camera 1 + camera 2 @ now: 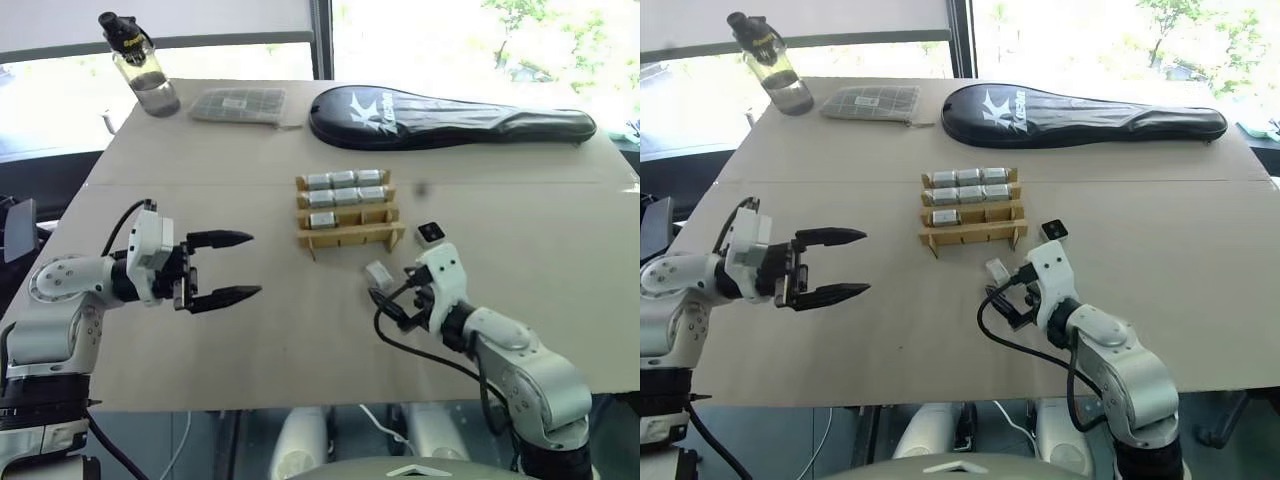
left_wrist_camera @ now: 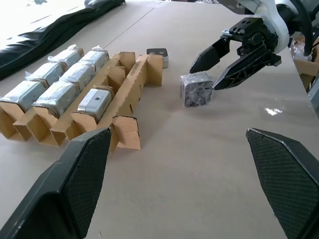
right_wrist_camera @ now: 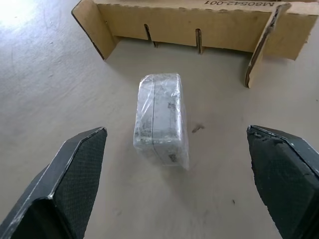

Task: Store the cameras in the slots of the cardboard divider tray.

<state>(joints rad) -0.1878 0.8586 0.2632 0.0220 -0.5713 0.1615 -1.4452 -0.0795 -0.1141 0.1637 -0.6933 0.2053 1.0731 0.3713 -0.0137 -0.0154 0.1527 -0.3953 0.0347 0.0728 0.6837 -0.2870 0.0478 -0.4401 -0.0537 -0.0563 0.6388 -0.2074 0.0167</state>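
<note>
The cardboard divider tray stands mid-table with several wrapped silver cameras in its back rows and one in the third row. A loose wrapped camera lies on the table just in front of the tray. My right gripper is open, low over the table, its fingers spread to either side of that camera without touching it. Another camera lies black face up off the tray's right corner. My left gripper hovers open and empty to the left of the tray, pointing toward it.
At the table's back edge stand a water bottle, a flat grey grid-patterned packet and a long black racket bag. Bare table surface lies between the two grippers and in front of the tray.
</note>
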